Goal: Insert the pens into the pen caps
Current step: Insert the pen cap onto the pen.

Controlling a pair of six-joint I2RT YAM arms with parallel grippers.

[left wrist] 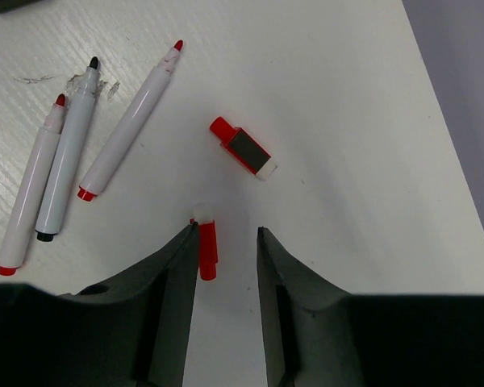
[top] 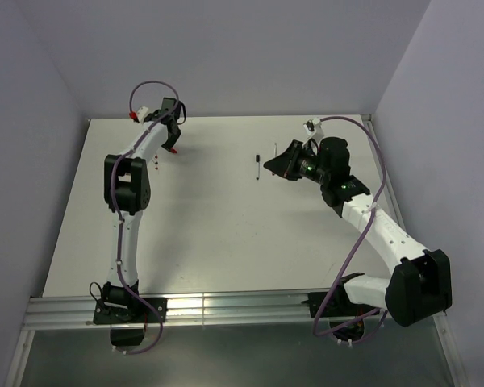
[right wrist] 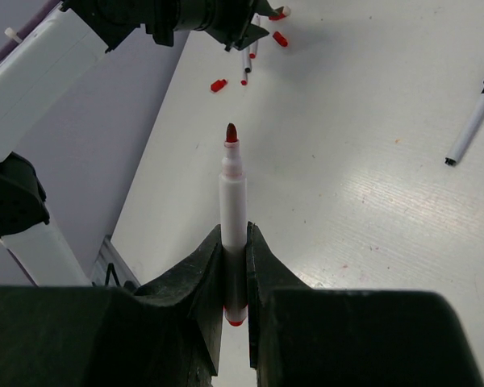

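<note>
In the left wrist view my left gripper [left wrist: 226,231] is open just above the table, with a loose red cap [left wrist: 206,251] lying between the fingers, against the left one. Three uncapped white pens lie to the left: a red-tipped one [left wrist: 31,192], a black-tipped one [left wrist: 68,153] and a second red-tipped one [left wrist: 129,121]. Another red cap with a grey and white block [left wrist: 244,147] lies ahead. My right gripper [right wrist: 234,231] is shut on a red-tipped white pen [right wrist: 233,189], held above the table pointing at the back wall.
A white pen with a black cap on it [right wrist: 472,121] lies alone near the table's middle, also in the top view [top: 257,166]. My left gripper [top: 171,133] is at the back left near the wall, my right gripper [top: 273,167] at the back right. Purple cables loop off both arms.
</note>
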